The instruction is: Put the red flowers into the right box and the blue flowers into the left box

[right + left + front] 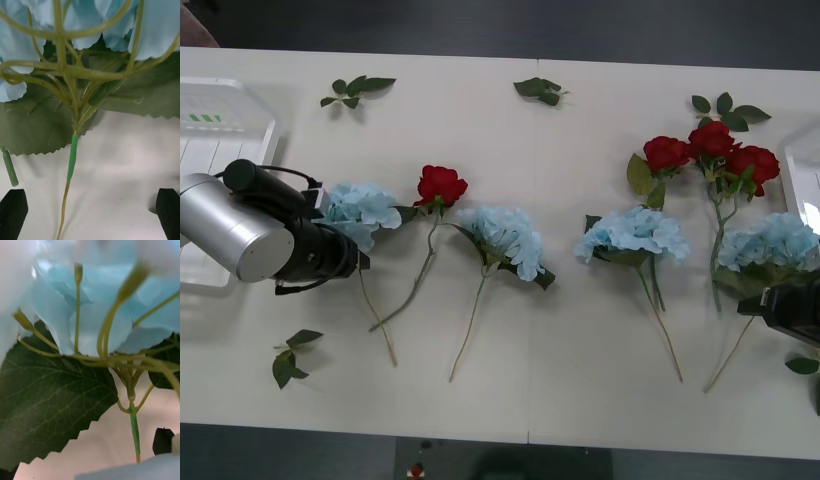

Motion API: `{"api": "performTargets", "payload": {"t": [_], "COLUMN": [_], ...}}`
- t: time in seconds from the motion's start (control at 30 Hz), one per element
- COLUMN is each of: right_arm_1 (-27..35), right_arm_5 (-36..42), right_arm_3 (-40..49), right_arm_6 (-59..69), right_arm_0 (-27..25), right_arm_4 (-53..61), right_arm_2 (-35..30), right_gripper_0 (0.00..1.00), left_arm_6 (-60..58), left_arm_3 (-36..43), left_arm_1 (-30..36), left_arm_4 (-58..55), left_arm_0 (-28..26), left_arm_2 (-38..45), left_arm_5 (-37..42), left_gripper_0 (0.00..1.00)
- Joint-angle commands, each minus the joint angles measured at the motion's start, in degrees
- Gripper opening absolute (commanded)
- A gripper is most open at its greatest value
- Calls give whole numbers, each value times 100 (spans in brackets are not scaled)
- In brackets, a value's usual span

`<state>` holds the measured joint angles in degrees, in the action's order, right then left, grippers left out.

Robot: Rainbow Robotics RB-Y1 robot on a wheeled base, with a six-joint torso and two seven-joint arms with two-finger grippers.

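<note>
Red flowers: four roses with deep-red heads on thin green stems. Three heads were clustered near the right side of the tabletop; a single rose lay left of centre, its stem curving toward the near edge.
Blue flowers: four pale-blue ruffled clusters lying flat in a row across the tabletop, stems pointing toward the near edge, with dark leaves under the heads.
Left box: shallow white translucent tray at the left edge.
Right box: white tray, cut off at the right edge.
</note>
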<state>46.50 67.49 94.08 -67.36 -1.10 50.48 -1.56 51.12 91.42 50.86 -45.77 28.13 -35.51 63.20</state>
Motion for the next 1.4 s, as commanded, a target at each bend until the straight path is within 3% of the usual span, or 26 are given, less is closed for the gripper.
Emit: {"api": "performTargets", "payload": {"t": [0.03, 0.3, 0.37, 0.4, 0.47, 0.53, 0.7, 0.77, 0.8, 0.87, 0.97, 1.1, 1.13, 1.4], "right_arm_1": [-176, -282, -300, -308, -317, -326, -317, -317, -317, -308, -229, -97, -80, -45], "right_arm_5": [-113, -324, -324, -324, -333, -333, -333, -324, -324, -324, -324, -245, -184, 396], "right_arm_3": [-153, -417, -417, -417, -417, -425, -417, -417, -417, -417, -276, 23, 120, 1034], "right_arm_6": [48, 65, 65, 74, 65, 74, 56, 30, 21, -5, -40, -102, -119, -954], "right_arm_0": [136, 303, 312, 321, 330, 347, 365, 383, 391, 400, 409, 400, 400, 198], "right_arm_4": [-118, -276, -294, -320, -364, -390, -434, -434, -434, -434, -399, -329, -311, -197], "right_arm_2": [24, 200, 200, 200, 226, 244, 253, 253, 244, 244, 235, 147, 103, -697], "right_gripper_0": [100, 99, 71, 43, 13, 0, 0, 0, 0, 0, 0, 0, 0, 0], "left_arm_6": [-172, -207, -207, -207, -216, -225, -225, -225, -225, -234, -260, -287, -304, -304], "left_arm_3": [25, -71, -106, -115, -115, -115, -115, -115, -115, -115, -115, -115, -106, 254], "left_arm_1": [-121, -200, -217, -226, -226, -226, -226, -226, -226, -226, -226, -226, -226, 55], "left_arm_4": [15, 59, 86, 112, 217, 226, 270, 279, 288, 323, 340, 349, 349, 323], "left_arm_0": [166, 166, 166, 166, 166, 166, 166, 166, 166, 166, 166, 166, 166, 175], "left_arm_2": [36, 0, -17, -26, -79, -88, -88, -88, -114, -158, -167, -167, -167, 290], "left_arm_5": [-27, -19, -27, -27, -27, -27, -27, -27, -27, -27, -27, -27, -27, 192], "left_gripper_0": [100, 100, 100, 100, 100, 100, 100, 92, 86, 62, 48, 5, 0, 0]}}
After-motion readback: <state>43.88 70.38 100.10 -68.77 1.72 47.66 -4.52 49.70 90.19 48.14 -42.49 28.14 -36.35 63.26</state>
